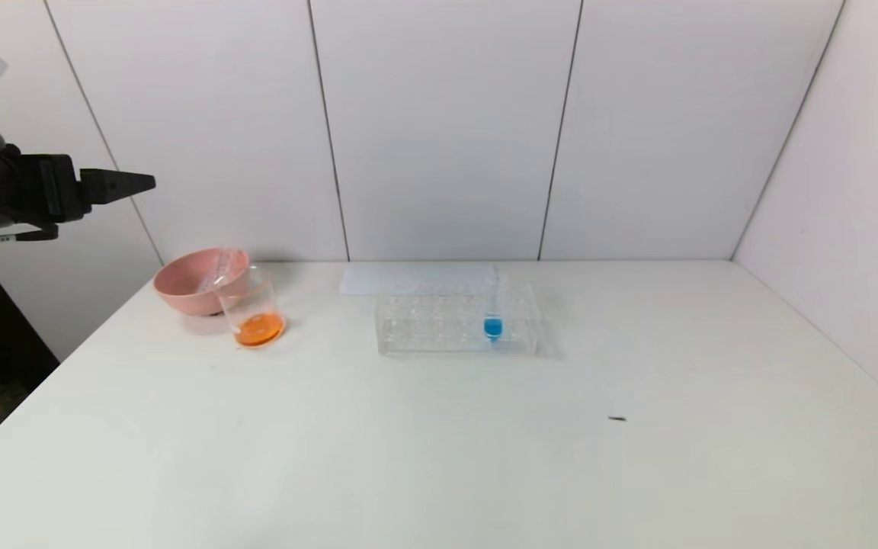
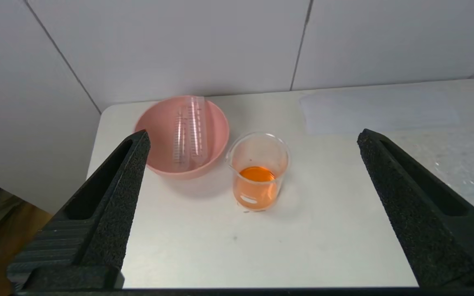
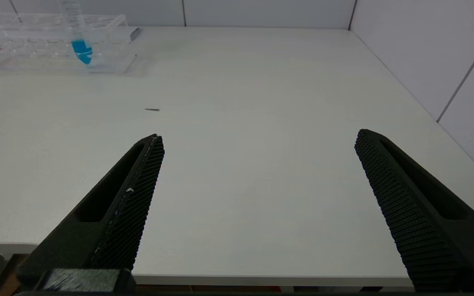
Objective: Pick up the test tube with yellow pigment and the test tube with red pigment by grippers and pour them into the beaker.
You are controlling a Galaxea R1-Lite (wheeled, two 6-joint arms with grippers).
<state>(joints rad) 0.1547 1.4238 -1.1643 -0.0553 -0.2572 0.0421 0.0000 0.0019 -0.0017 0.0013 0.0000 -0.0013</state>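
Note:
The beaker point(image 1: 252, 313) point(image 2: 257, 172) stands at the table's far left and holds orange liquid at its bottom. Beside it, two clear graduated tubes point(image 2: 189, 131) point(image 1: 222, 265) lie side by side in a pink bowl point(image 1: 180, 293) point(image 2: 154, 123), with no coloured liquid showing in them. No test tube with yellow pigment or with red pigment is in view. My left gripper point(image 1: 134, 184) point(image 2: 253, 133) hangs open and empty, high off the table's left side and facing the beaker. My right gripper point(image 3: 259, 135) is open and empty over the table's near edge.
A clear tube rack point(image 1: 439, 324) point(image 3: 35, 49) stands mid-table with one blue-liquid tube point(image 1: 492, 326) point(image 3: 81, 47) upright in it. A white sheet point(image 1: 408, 278) lies behind the rack. A small dark speck point(image 1: 617, 418) sits on the table's right half. Walls close the back and right.

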